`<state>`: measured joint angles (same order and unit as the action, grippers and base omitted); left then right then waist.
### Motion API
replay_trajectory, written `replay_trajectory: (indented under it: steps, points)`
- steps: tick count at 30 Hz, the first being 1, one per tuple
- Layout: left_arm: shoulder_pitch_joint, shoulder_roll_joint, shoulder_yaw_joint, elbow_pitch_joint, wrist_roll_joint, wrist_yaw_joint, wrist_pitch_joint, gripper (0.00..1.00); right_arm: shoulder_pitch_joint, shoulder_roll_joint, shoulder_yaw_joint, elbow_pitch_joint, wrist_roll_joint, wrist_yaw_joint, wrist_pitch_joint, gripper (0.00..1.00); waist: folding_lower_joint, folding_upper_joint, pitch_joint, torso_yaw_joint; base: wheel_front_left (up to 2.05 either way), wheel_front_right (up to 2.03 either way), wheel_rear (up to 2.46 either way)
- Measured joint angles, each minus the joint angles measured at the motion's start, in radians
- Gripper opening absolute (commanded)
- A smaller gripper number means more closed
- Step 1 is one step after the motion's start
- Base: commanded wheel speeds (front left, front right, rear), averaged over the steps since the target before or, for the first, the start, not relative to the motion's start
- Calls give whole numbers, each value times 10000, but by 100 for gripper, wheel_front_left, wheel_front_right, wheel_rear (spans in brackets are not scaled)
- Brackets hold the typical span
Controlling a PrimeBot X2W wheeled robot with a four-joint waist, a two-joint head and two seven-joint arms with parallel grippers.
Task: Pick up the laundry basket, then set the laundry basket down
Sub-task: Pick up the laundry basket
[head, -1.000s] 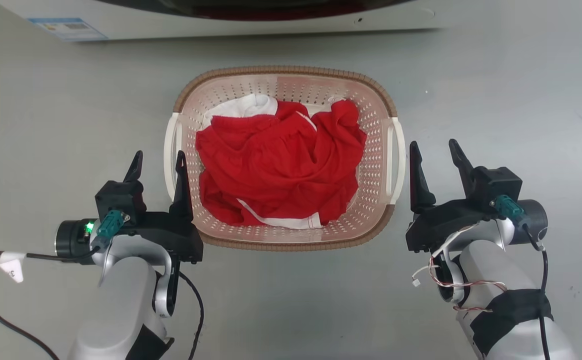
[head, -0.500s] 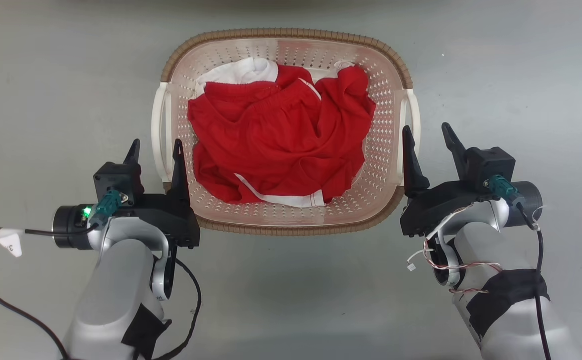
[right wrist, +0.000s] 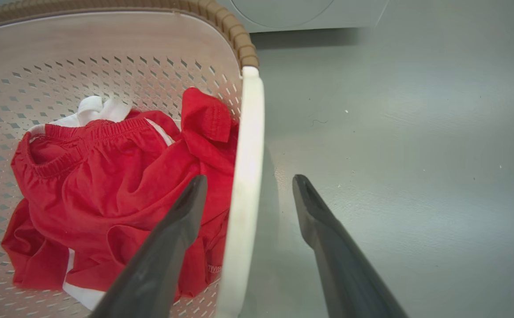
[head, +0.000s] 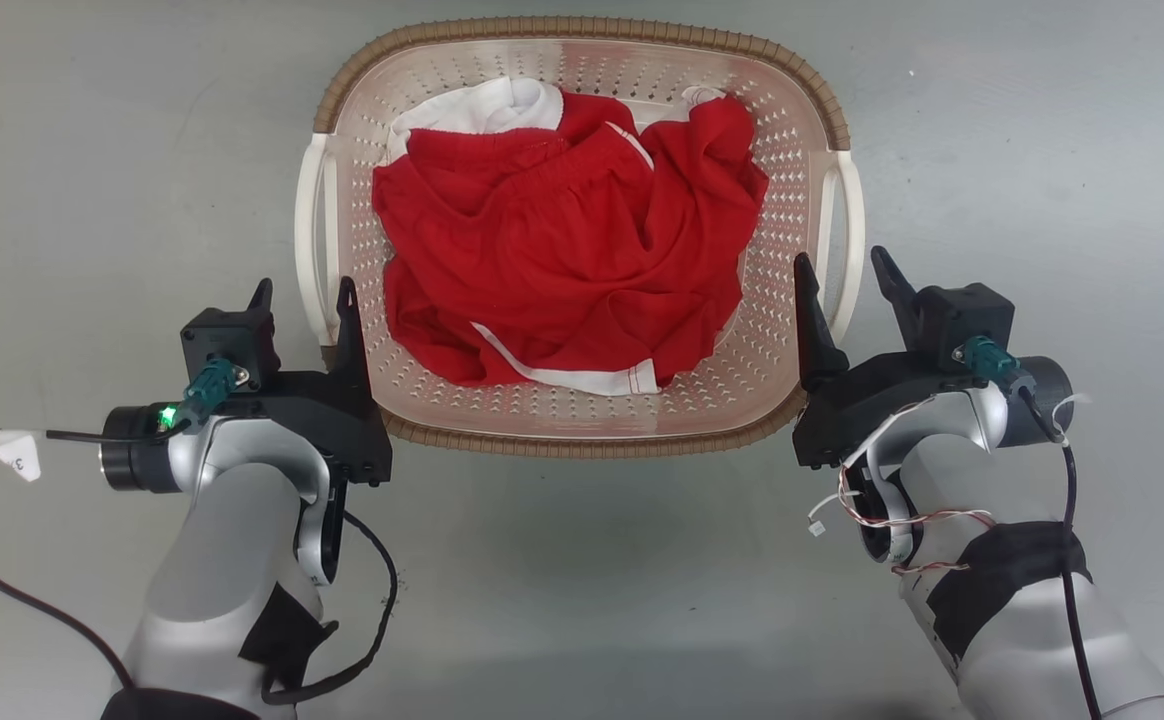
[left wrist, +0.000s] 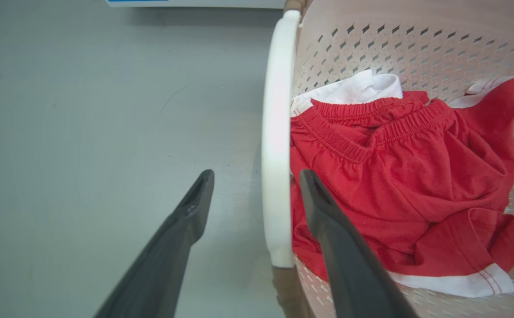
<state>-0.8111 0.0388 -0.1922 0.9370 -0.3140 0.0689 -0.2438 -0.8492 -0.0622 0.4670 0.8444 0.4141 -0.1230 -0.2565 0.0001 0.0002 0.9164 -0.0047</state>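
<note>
**Partner:** Where do things stand?

**Me:** The laundry basket [head: 582,25] sits on the grey floor [head: 92,150] straight ahead of me, with red shorts [head: 562,260] heaped inside. My left pincer [head: 304,295] is apart and straddles the near end of the left handle [head: 307,230], one finger outside and one inside the wall. My right pincer [head: 840,262] is apart too, astride the right handle [head: 850,220] the same way. Nothing is clamped yet.

**Partner:** What worries you on the left?

**Me:** The handle lies closer to my inner finger, which hangs just over the red cloth. If I close here I may trap fabric against the handle, and that hold would be soft and likely to slide.

**Partner:** And across the middle?

**Me:** Both holds are toward the near ends of the handles. I judge the far side could dip as the basket rises, and the clothes would shift that way.

**Partner:** On the right?

**Me:** If this side bites before the other, the basket may skate or twist on the floor. The smooth white bar could also slip out.
</note>
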Motion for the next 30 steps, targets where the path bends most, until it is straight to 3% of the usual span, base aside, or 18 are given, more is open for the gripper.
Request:
replay_trajectory:
  steps: [18, 20, 21, 22, 25, 26, 29, 30]
  points:
    - [-942, -71, -150, 1095, -33, -267, 151, 100, -696, -8, 880, 871, 1078, 0, 100, 100, -1, -2, 218, 180, 0, 0, 0]
    - [-1038, -82, -192, 1221, -33, -351, 209, 100, -738, -8, 959, 945, 1193, 0, 125, 78, -1, -2, 236, 202, 0, 0, 0]
    - [-1074, -82, -211, 1273, -33, -355, 222, 100, -752, -10, 1001, 974, 1281, 0, 182, 78, -1, -1, 244, 213, 0, 0, 0]
    - [-1099, -84, -234, 1319, -33, -368, 224, 99, -765, -10, 1051, 1001, 1388, 0, 188, 51, -1, -2, 250, 222, 0, 0, 0]
    - [-1160, -100, -307, 1503, -33, -441, 311, 82, -811, -15, 1193, 1072, 1605, -2, 272, 36, -1, -2, 263, 250, 0, 0, 0]
    - [-1192, -109, -328, 1565, -33, -462, 311, 58, -821, -25, 1241, 1106, 1659, -2, 276, 29, -1, -2, 265, 259, 0, 0, 0]
    - [-1296, -144, -418, 1691, -33, -579, 326, 29, -852, -10, 1367, 1172, 1783, -4, 351, 4, -1, -1, 263, 277, 0, 0, 0]
    - [-1314, -173, -454, 1749, -31, -608, 359, 18, -885, -4, 1406, 1210, 1837, -13, 357, 0, -1, -2, 258, 282, 0, 0, 0]
